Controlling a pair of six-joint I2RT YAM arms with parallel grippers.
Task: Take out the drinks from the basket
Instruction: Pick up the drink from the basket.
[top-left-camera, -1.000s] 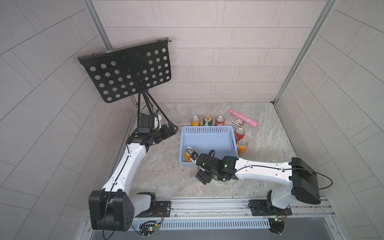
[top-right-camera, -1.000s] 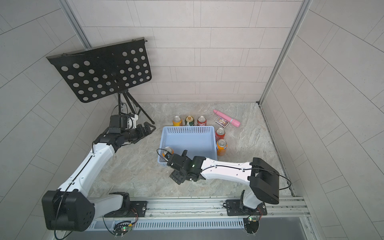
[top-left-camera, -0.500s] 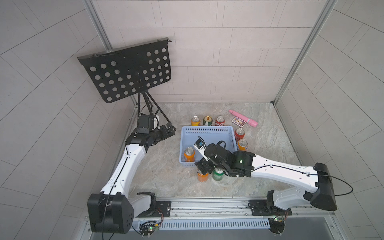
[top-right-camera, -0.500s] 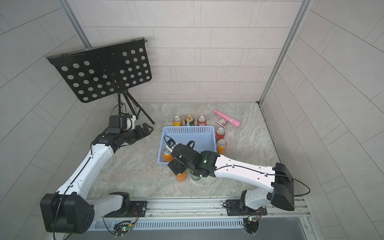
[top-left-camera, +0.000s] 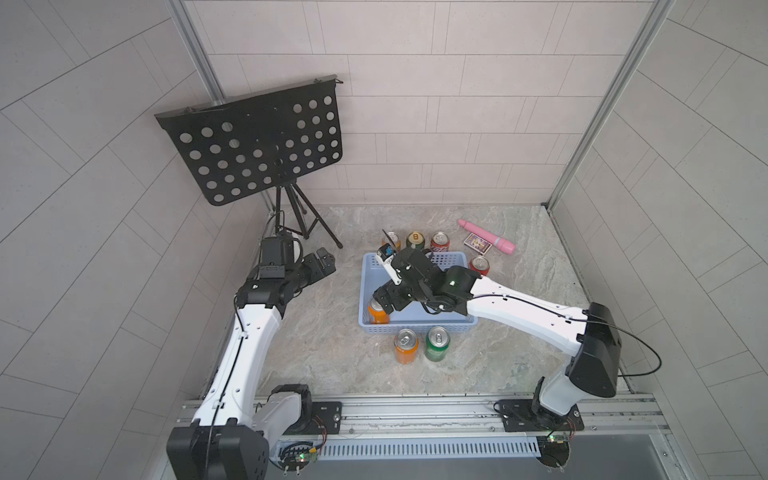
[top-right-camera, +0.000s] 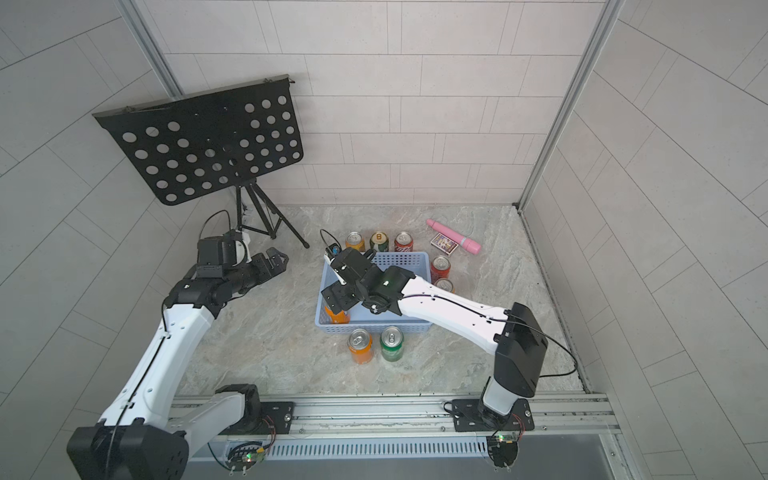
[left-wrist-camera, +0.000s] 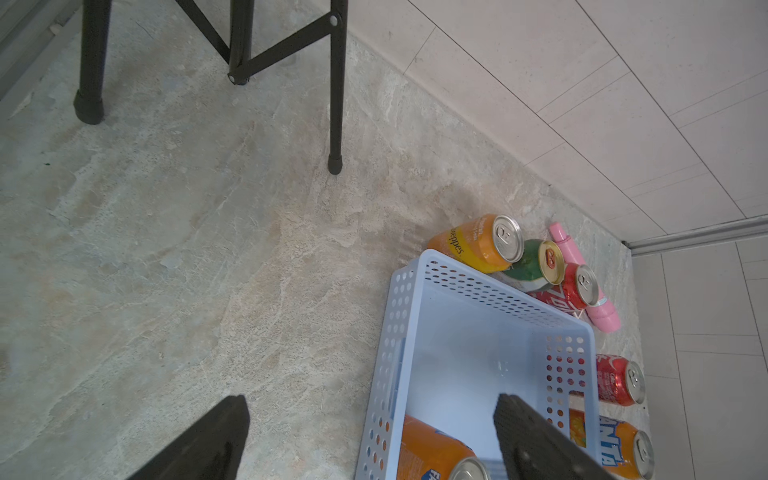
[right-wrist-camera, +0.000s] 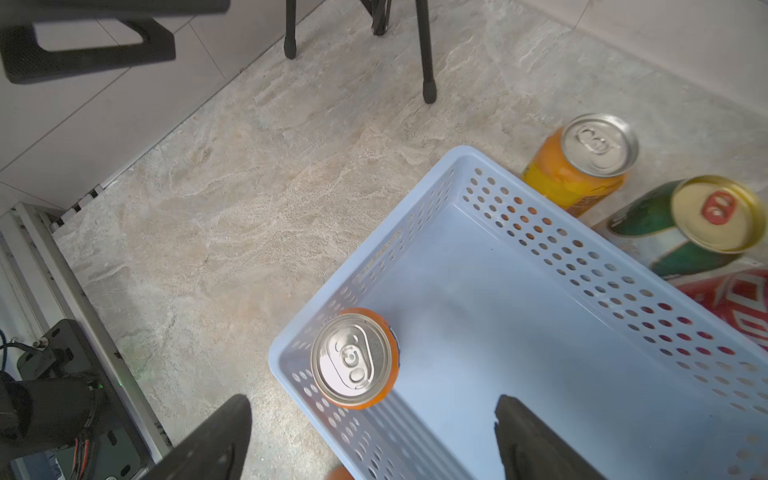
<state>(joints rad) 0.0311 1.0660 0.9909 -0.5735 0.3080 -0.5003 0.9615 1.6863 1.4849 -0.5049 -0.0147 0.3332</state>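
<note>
The light blue basket (top-left-camera: 415, 328) (top-right-camera: 374, 328) holds one upright orange can (top-left-camera: 377, 312) (top-right-camera: 336, 315) (right-wrist-camera: 355, 359) in its near left corner. My right gripper (top-left-camera: 387, 300) (right-wrist-camera: 374, 436) hangs open just above that can, with nothing between its fingers. Outside the basket, an orange can (top-left-camera: 406, 345) and a green can (top-left-camera: 436, 343) stand in front of it. Behind it are three more cans (top-left-camera: 415, 240). A red can (top-left-camera: 479, 264) and an orange can (top-right-camera: 444, 285) stand to its right. My left gripper (top-left-camera: 322, 262) (left-wrist-camera: 370, 436) is open and empty, left of the basket.
A black music stand (top-left-camera: 257, 145) on tripod legs (top-left-camera: 307, 220) fills the back left corner. A pink tube (top-left-camera: 486, 236) and a small card box (top-left-camera: 477, 243) lie at the back right. The arms' rail (top-left-camera: 415, 411) runs along the front edge.
My right gripper has moved from in front of the basket to above its near left corner, jaws opening. An orange can still stands beside the green one. The left arm has drawn back a little.
</note>
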